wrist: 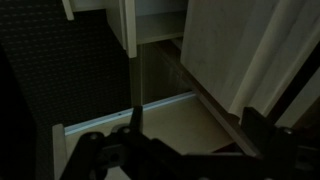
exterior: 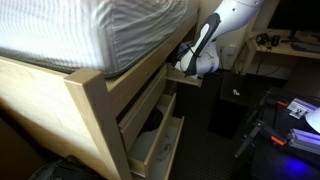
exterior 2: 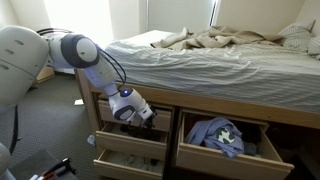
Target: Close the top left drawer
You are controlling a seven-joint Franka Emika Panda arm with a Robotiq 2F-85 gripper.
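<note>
the top left drawer [exterior 2: 130,143] stands pulled out from under the bed [exterior 2: 200,60], at the corner nearest the robot. its plain light-wood front sits forward of the bed frame, leaving an open gap between the front board and the frame above. right under it the lower drawer [exterior 2: 125,166] is out too, its front a little further forward than the top drawer's. to the side, past a wooden upright, another drawer [exterior 2: 225,162] is open and holds a heap of clothes [exterior 2: 218,135]. the carpet [exterior 2: 55,110] in front of the left drawers is bare, so there is open floor on the arm's side of the drawer.

in an exterior view along the side of the bed, the drawer [exterior: 186,79] shows as a long front board, nearer the camera than the pincer [exterior: 192,64].

the arm [exterior 2: 75,50] reaches in from the side, elbow high and level with the mattress edge, forearm sloping down to the drawer opening. the pincer [exterior 2: 138,112] hangs tilted over the inside of the top left drawer, behind its front board and close under the bed's side rail.

the wrist view is dark. there the pincer [wrist: 195,135] looks down past the top drawer's front into the lower drawer. its fingers [wrist: 135,122] stand apart, open, with pale drawer floor between them, and a light wooden edge crosses beside one finger. whether a finger touches the wood cannot be told.
</note>
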